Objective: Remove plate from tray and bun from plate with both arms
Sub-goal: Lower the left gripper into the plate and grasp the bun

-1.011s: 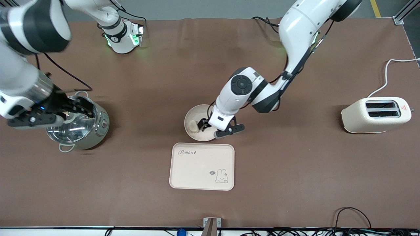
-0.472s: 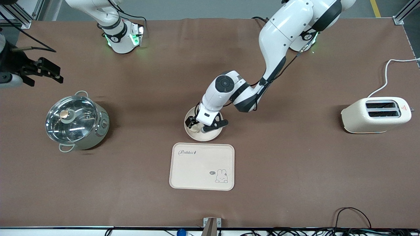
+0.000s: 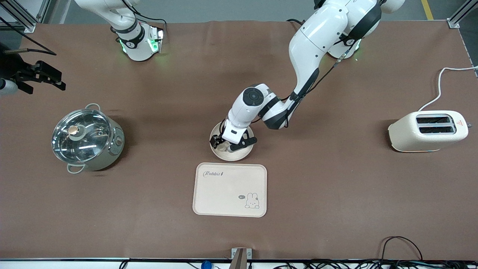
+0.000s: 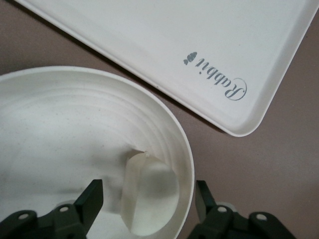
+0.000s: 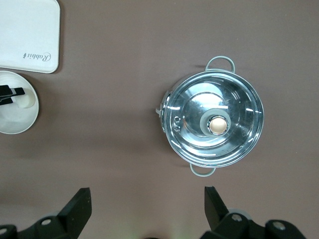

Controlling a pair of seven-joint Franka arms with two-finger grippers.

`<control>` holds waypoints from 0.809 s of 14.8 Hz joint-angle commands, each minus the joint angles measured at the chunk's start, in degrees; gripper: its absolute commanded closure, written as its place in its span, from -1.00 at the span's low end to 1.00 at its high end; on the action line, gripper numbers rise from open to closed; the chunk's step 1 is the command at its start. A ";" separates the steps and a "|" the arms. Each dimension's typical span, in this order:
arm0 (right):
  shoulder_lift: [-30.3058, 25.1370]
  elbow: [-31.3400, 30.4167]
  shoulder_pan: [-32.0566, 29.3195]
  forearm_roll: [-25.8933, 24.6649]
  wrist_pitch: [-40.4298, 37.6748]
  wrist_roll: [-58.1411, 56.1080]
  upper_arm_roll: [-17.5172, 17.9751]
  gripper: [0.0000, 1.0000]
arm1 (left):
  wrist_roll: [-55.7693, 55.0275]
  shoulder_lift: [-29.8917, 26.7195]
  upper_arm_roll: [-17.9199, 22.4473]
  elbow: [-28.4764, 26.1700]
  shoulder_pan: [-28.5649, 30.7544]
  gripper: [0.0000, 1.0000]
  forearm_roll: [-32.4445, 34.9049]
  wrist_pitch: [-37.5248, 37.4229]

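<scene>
The left hand (image 3: 225,143), fingers apart, straddles the small pale rounded bun (image 4: 149,196) in the round cream-white plate (image 3: 239,154), while the right hand (image 3: 39,76) waits spread over the brown tabletop (image 3: 336,194).

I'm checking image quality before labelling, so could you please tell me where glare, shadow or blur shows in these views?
Front view: even light; the round steel pot's glass lid shows bright reflections, and soft shadows fall beside the pot and the cream two-slot toaster. Left wrist view: the left pincer shades the small pale bun in the round cream-white plate; the fingers look slightly soft. Right wrist view: sharp, with glare on the lid.
</scene>
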 commanded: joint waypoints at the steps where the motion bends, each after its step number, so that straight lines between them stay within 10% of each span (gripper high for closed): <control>1: -1.49 -0.99 -0.90 -1.16 0.05 -0.51 1.25 -1.00 | -1.48 0.82 0.65 1.82 -0.86 0.23 1.15 0.48; 5: -1.31 -0.99 -1.07 -1.25 0.32 -0.60 0.99 -1.00 | -1.56 0.82 0.65 1.73 -0.77 0.99 1.24 0.48; 9: -1.31 -0.11 -1.07 -1.25 0.32 -0.60 0.98 -1.00 | -1.56 -0.49 0.82 1.29 -0.60 0.99 1.59 -0.39; 12: -1.23 0.07 -1.07 -1.16 0.49 -0.51 0.98 -1.00 | 0.09 -6.71 2.23 1.81 0.37 0.99 4.64 -15.18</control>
